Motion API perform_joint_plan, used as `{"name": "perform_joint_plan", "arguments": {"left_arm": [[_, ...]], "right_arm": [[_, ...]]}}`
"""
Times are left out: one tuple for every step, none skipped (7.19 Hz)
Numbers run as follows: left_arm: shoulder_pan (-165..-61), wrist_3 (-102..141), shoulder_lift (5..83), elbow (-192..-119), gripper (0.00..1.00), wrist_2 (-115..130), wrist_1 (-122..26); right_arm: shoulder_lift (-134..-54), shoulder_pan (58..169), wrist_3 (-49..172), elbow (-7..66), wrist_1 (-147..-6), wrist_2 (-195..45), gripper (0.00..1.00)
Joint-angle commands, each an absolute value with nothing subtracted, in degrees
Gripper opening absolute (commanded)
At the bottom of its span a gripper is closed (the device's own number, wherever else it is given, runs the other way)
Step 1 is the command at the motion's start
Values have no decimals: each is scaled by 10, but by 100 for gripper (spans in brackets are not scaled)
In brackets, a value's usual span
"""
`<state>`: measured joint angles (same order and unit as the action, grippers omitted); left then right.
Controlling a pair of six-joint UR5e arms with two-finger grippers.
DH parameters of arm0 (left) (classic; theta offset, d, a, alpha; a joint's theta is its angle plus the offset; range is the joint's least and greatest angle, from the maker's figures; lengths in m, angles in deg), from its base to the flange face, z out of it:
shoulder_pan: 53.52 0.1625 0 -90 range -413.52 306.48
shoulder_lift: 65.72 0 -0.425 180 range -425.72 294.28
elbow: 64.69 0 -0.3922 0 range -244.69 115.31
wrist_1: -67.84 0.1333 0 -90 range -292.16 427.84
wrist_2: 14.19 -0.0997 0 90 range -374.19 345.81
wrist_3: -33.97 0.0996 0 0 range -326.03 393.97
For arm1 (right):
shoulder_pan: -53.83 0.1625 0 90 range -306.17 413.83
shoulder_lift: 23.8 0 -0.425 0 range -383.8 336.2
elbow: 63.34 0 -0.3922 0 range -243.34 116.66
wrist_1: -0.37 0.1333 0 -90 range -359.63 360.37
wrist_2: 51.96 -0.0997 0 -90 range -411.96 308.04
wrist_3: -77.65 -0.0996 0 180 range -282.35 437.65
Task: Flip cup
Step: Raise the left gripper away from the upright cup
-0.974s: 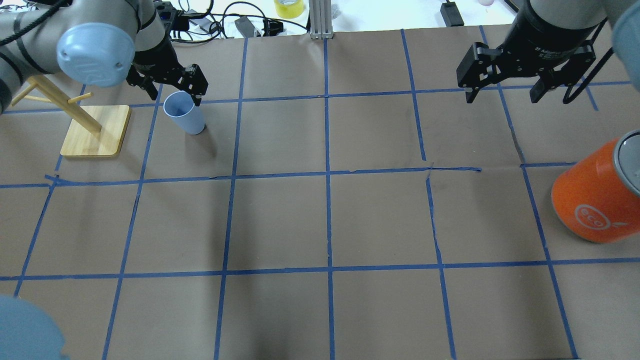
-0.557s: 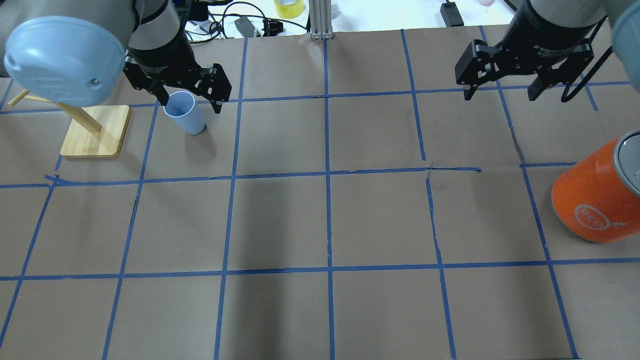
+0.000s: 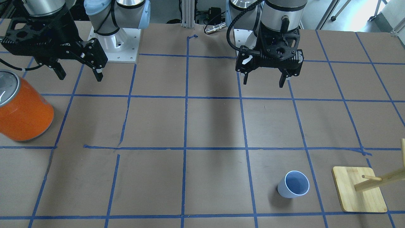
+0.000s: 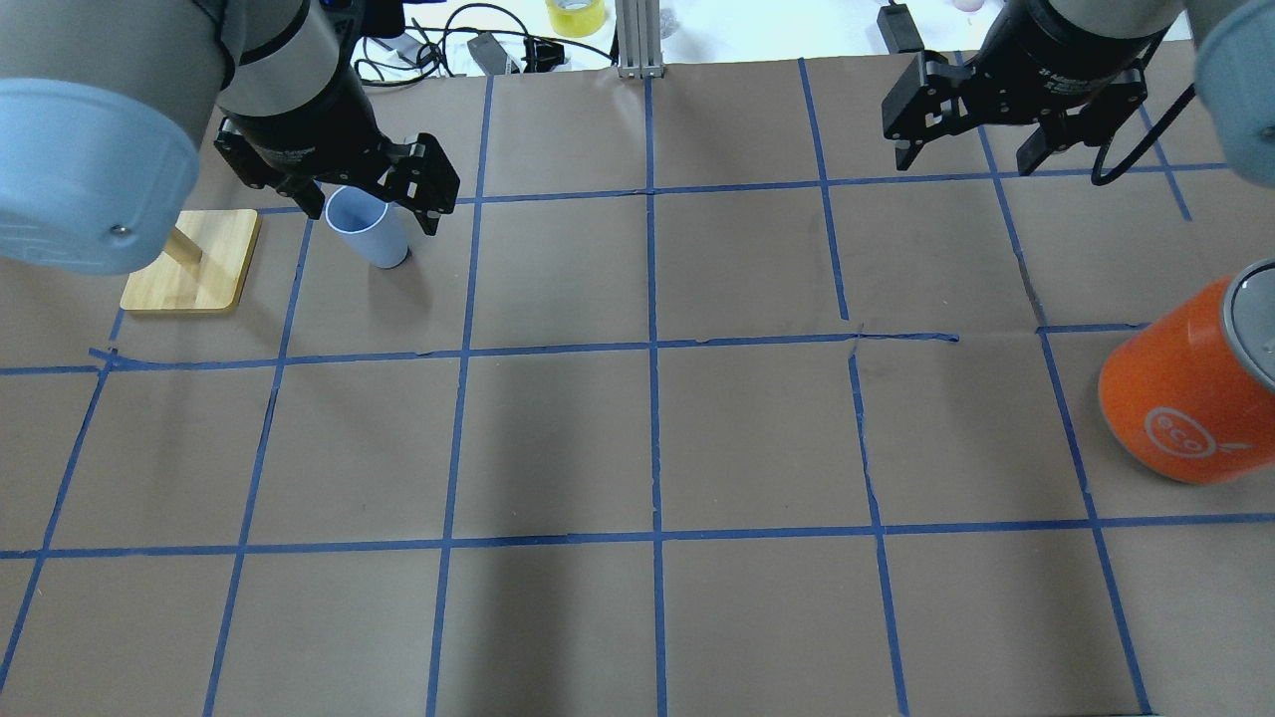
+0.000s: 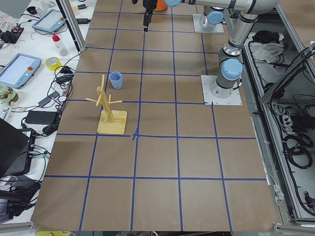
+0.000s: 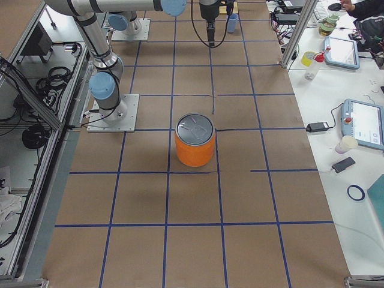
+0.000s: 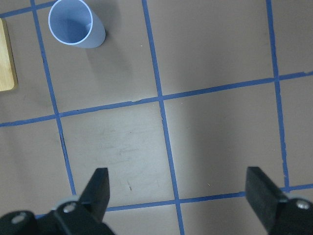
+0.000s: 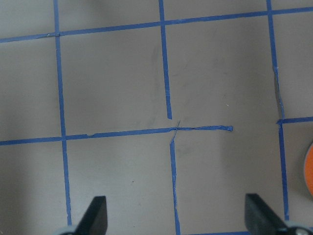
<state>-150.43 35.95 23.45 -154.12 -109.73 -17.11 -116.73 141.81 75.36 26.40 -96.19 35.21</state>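
1. At the far left of the brown table (image 4: 757,438) with its blue tape lines, seen from overhead: the cup (image 4: 371,237). Standing up, open mouth on top, blue inside.
2. Just left of the cup, not touching it: a wooden stand (image 4: 194,261). From overhead, only the flat base in sight, with most of the pole hidden behind the left arm's big blue cap (image 4: 90,179). Cut off by the picture edge in the front view.
3. Up in the air near the cup: the left gripper (image 3: 263,84), spread wide and holding nothing.
4. From overhead, looks as if right on the cup's rim and hides a bit of its far edge. From the front, plainly apart from the cup.
5. In the left wrist view, only two black fingertips (image 7: 100,183) at the bottom, the rest cut off. Cup up in the top left corner, away from both tips.
6. Over the far right of the table: the right gripper (image 4: 964,162), also spread wide and holding nothing.
7. At the right side: an orange can (image 4: 1180,403) with a silver top. Cut off by the picture edge from overhead and from the front. Only a thin orange bit at the edge of the right wrist view. Whole in the right side view.
8. In both side views, grippers small at the top edge and hard to make out.
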Motion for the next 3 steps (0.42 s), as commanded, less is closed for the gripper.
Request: {"name": "perform_joint_plan", "arguments": {"left_arm": [[-1502, 347, 230, -1543, 100, -1103, -192], [-1495, 335, 230, -1540, 100, -1101, -193], [-1493, 327, 229, -1537, 100, -1094, -192]], "right_arm": [[-1168, 1418, 755, 264, -960, 351, 100], [-1168, 1418, 755, 265, -960, 351, 100], [-1169, 1418, 755, 265, -960, 351, 100]]}}
